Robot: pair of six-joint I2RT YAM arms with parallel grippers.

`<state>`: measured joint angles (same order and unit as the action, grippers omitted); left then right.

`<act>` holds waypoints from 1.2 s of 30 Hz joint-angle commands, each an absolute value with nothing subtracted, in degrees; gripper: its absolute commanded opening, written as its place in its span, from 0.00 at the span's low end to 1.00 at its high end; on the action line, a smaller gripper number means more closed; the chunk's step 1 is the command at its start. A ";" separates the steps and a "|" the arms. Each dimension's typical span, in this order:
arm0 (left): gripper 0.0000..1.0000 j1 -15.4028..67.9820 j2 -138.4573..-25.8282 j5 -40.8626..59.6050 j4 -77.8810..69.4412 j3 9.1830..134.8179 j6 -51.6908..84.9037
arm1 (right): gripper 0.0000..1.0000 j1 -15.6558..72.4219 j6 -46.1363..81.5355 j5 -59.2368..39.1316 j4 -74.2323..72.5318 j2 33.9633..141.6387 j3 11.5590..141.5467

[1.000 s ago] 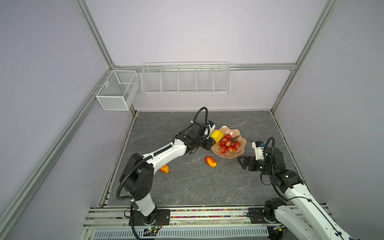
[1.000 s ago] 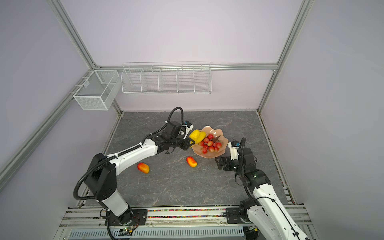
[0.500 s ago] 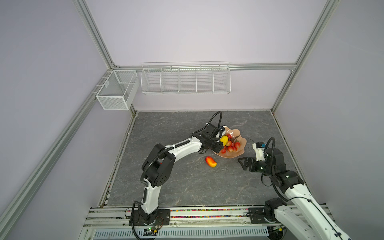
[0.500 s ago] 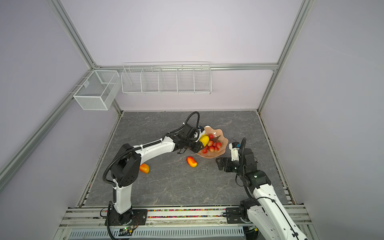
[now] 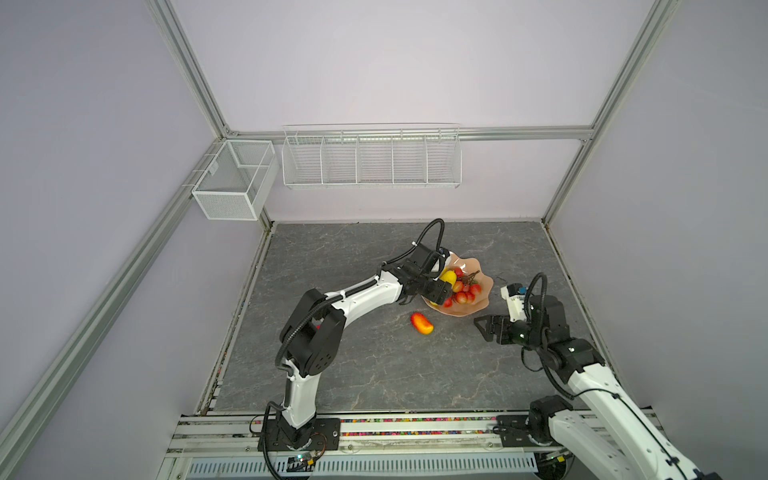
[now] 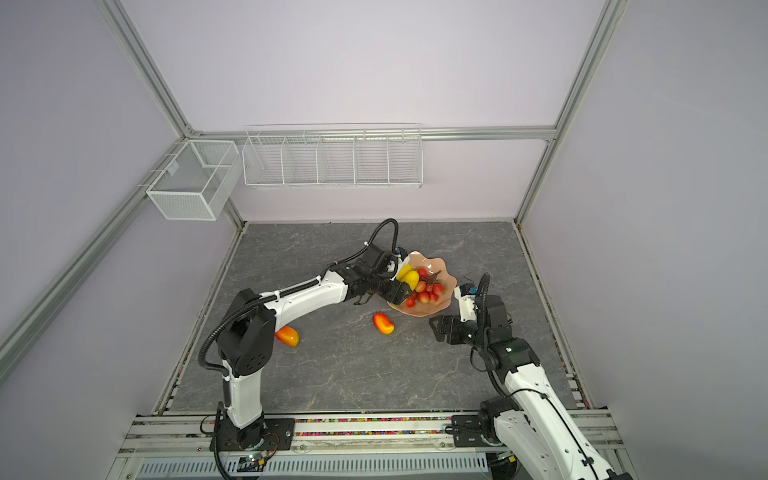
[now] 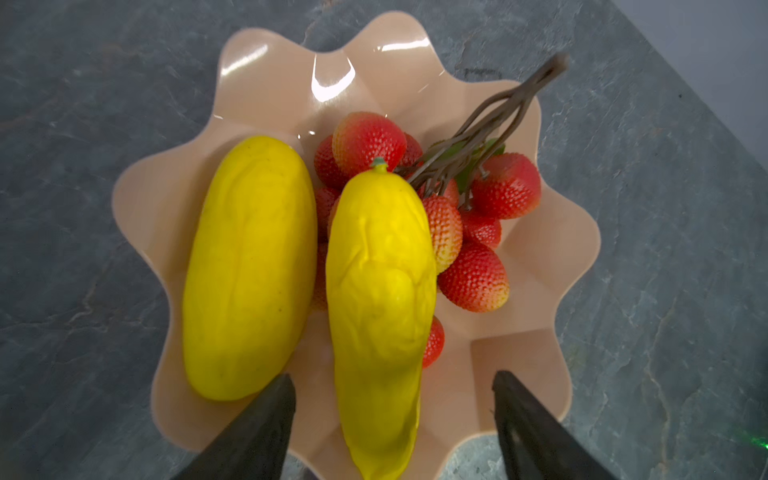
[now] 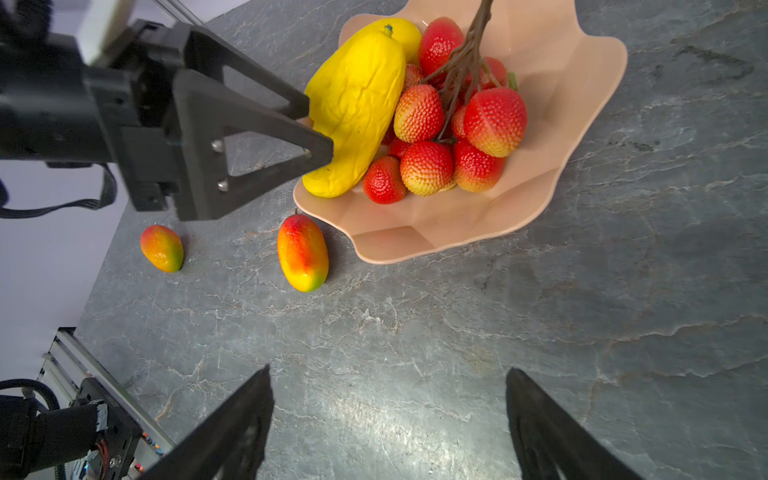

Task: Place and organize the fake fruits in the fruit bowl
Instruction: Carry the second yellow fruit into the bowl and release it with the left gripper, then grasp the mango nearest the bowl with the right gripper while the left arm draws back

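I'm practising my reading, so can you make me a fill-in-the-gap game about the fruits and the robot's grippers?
1. Both yellow fruits lie beside the red bunch inside the peach-pink ____.
2. The two mango fruits lie outside it, on the ____.
3. The right gripper is open and holds ____.
4. The left gripper has its jaws ____, squeezing no fruit.
Missing words: bowl; table; nothing; open.
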<state>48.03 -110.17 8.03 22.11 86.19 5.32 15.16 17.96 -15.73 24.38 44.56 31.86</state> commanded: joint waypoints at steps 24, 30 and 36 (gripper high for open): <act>0.99 45.18 -48.72 0.66 33.83 48.54 8.67 | 0.86 47.38 13.38 -0.76 12.92 82.75 49.29; 0.99 44.50 -50.17 1.16 33.89 49.10 7.47 | 0.76 48.98 15.15 3.08 14.01 89.78 54.38; 0.99 43.84 -50.66 2.26 32.09 48.31 7.64 | 0.73 49.72 15.33 8.04 15.63 94.31 57.19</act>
<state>44.40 -50.70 1.54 33.12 49.01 7.92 49.34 14.83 4.40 14.06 93.03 56.01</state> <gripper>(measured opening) 0.991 0.727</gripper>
